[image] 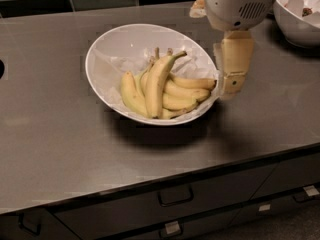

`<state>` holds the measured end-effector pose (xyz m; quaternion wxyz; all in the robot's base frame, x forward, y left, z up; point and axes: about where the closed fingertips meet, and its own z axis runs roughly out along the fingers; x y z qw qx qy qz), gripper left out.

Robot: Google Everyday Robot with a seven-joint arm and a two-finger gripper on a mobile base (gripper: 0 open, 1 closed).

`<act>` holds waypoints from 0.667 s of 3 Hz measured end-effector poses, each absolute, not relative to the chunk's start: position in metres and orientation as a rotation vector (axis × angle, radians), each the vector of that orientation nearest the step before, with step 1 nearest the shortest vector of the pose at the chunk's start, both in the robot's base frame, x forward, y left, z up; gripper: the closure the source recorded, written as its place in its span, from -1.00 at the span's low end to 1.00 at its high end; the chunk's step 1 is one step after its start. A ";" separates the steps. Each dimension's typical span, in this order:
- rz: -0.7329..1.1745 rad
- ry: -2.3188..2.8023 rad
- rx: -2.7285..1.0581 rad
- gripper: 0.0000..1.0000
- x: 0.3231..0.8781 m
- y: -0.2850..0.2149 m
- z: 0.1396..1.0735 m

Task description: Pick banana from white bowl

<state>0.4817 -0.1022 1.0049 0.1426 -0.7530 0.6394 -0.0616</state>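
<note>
- While the gripper (231, 81) hung at the 3 o'clock side of the white bowl (107, 44), its tan tip pointed down, just outside the rim. It stood spread, and it touched no fruit.
- The banana (159, 81) lay in the middle of the bowl on top of the bunch. It ran from 6 o'clock up toward 1 o'clock, with its greenish-brown stem raised.
- Shorter bananas lay around it: one (131, 94) at its 9 o'clock side, and others (192, 83) fanned toward 3 o'clock, their ends near the rim beside the gripper.
- Crumpled white paper (107, 71) lined the bowl, bare at 9 and 12 o'clock.
- The bowl sat on a dark grey counter (50, 149).
- A second white bowl (300, 19) stood at the counter's 1 o'clock corner, well apart.
- Drawer fronts (175, 196) ran below the counter's near edge.
</note>
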 end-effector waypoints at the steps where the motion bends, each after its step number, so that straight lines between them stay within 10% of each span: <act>1: -0.086 1.716 -2.263 -1.00 0.506 -0.066 0.995; 2: 0.029 1.642 -2.273 -1.00 0.532 -0.046 0.973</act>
